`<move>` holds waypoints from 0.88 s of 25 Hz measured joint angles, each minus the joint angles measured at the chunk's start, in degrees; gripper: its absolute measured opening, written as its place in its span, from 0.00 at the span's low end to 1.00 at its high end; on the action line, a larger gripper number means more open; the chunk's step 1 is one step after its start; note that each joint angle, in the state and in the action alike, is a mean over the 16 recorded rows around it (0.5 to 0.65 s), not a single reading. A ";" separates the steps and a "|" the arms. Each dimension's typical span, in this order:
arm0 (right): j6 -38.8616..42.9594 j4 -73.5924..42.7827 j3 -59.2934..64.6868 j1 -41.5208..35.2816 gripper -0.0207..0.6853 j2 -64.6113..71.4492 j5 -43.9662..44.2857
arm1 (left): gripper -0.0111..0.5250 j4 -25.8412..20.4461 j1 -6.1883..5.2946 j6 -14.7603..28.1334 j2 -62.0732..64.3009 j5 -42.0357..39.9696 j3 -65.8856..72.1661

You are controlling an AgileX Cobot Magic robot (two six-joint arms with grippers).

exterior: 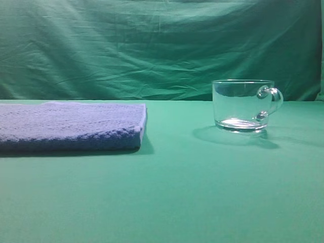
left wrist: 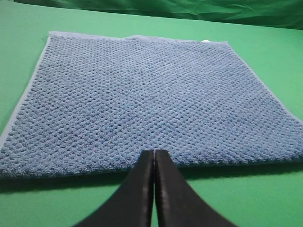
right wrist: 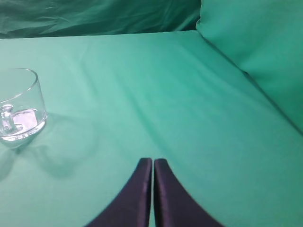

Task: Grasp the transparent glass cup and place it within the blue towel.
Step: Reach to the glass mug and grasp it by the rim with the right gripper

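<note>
A clear glass cup (exterior: pixel 244 105) stands upright on green cloth (exterior: pixel 177 192), ahead and left of the right gripper (right wrist: pixel 152 163), whose black fingers are pressed together, holding nothing. The left gripper (left wrist: pixel 154 153), also pressed together and bare, hangs just short of the blue towel's (left wrist: pixel 142 99) near edge.

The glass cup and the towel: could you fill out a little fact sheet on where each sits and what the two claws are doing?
cup: transparent glass cup, upright on the green cloth, handle toward the right of the high view, looks empty
towel: blue towel, folded flat, left of the cup, apart from it
left gripper: shut, holds nothing, pointing at the towel's near edge
right gripper: shut, holds nothing, cup off to its left
task: not started
</note>
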 joint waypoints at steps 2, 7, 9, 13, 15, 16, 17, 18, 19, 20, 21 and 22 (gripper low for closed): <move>0.20 1.12 -0.94 0.11 0.03 0.30 -1.82 | 0.02 0.00 0.00 0.00 0.00 0.00 0.00; 0.61 3.92 -5.19 0.64 0.03 3.76 -4.37 | 0.02 0.00 0.00 0.00 0.00 0.00 0.00; 0.55 4.83 -7.52 0.87 0.03 6.50 -4.07 | 0.02 0.00 0.00 0.00 0.00 0.00 0.00; -0.59 5.54 -13.52 1.33 0.03 14.32 0.73 | 0.02 0.00 0.00 0.00 0.00 0.00 0.00; -1.48 5.65 -16.99 1.55 0.03 19.37 4.05 | 0.02 0.00 0.00 0.00 0.00 0.00 0.00; -1.94 5.74 -18.71 1.64 0.03 22.10 5.78 | 0.02 0.00 0.00 0.00 0.00 0.00 0.00; -2.42 5.84 -20.42 1.72 0.03 24.93 7.55 | 0.02 0.00 0.00 0.00 0.00 0.00 0.00; -2.99 6.02 -22.13 1.76 0.03 27.82 9.30 | 0.02 0.00 0.00 0.00 0.00 0.00 0.00; -3.71 6.30 -23.82 1.79 0.03 30.73 11.02 | 0.02 0.00 0.00 0.00 0.00 0.00 0.00; -4.62 6.74 -25.49 1.80 0.03 33.59 12.67 | 0.02 0.00 0.00 0.00 0.00 0.00 0.00; -5.79 7.34 -27.20 1.80 0.03 36.46 14.27 | 0.02 0.00 0.00 0.00 0.00 0.00 0.00; -7.21 8.15 -28.91 1.80 0.03 39.28 15.86 | 0.02 0.00 0.00 0.00 0.00 0.00 0.00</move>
